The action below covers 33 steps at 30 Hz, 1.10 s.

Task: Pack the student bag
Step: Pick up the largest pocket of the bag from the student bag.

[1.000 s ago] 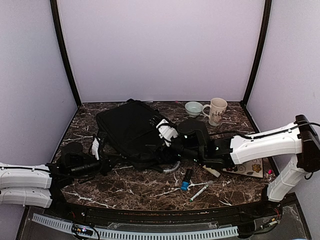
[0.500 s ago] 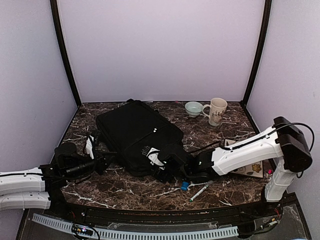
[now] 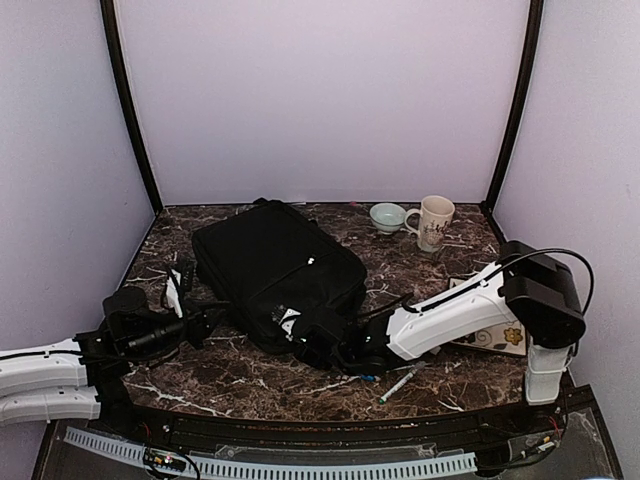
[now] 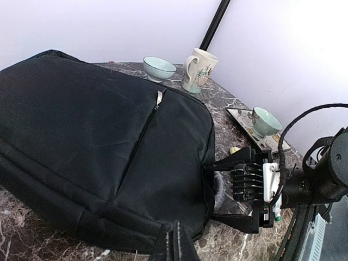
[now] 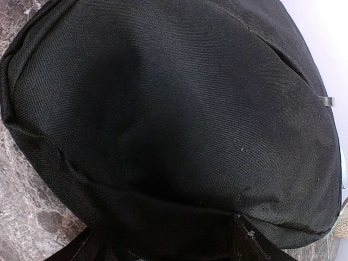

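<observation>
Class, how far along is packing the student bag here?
Done: unclear; the student bag lies flat, its contents hidden. In hand: the right gripper, jaws open, faces its near corner; the left gripper is shut by the bag's left side. Left: a marker lies on the table.

Soft even light, bowed edges, student bag point(image 3: 270, 260) nearly detailless black

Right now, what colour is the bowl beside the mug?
The bowl is pale blue-green; the left wrist view shows it best.
</observation>
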{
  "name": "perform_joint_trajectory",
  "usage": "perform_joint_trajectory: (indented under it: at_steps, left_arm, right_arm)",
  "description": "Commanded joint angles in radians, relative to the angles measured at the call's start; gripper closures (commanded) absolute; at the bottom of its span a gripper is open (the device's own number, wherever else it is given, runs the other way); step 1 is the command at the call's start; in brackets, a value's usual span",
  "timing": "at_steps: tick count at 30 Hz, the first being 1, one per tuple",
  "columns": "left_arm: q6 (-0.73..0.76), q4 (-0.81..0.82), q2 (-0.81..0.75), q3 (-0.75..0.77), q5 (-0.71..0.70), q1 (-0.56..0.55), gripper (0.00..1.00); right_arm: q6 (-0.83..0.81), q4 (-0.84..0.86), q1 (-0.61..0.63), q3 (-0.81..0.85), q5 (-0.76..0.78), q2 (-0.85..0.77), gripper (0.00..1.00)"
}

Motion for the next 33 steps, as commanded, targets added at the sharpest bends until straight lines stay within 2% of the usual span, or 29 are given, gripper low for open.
perform_joint_trajectory:
  at_steps: [1,4,5,10,12,13,24,33]
  left_arm:
    - [0.004,-0.005,0.009,-0.017,-0.004,-0.004,1.00]
    - [-0.009,-0.022,0.031,-0.029,-0.081,-0.004,0.99]
    - [-0.021,-0.049,0.046,-0.025,-0.114,-0.004,0.94]
    - [-0.083,-0.177,0.146,0.039,-0.212,-0.004,0.49]
    - [-0.070,-0.145,0.185,0.028,-0.190,-0.004,0.38]
    - [-0.060,-0.107,0.204,0.015,-0.173,-0.004,0.36]
    - [0.010,0.146,0.436,-0.019,-0.008,-0.004,0.45]
    - [0.033,0.194,0.507,-0.006,0.054,-0.004,0.52]
  right_arm:
    - [0.015,0.060,0.009,0.010,0.047,0.037,0.29]
    - [0.021,0.085,0.009,-0.009,0.077,0.014,0.29]
    - [0.024,0.094,0.009,-0.017,0.080,0.005,0.29]
    - [0.030,0.102,0.001,-0.030,0.094,-0.003,0.29]
    - [0.042,0.097,-0.015,-0.026,0.087,0.005,0.30]
    - [0.048,0.093,-0.024,-0.021,0.080,0.007,0.30]
    - [0.062,0.104,-0.052,-0.042,0.042,-0.023,0.30]
    - [0.063,0.111,-0.052,-0.051,0.034,-0.026,0.31]
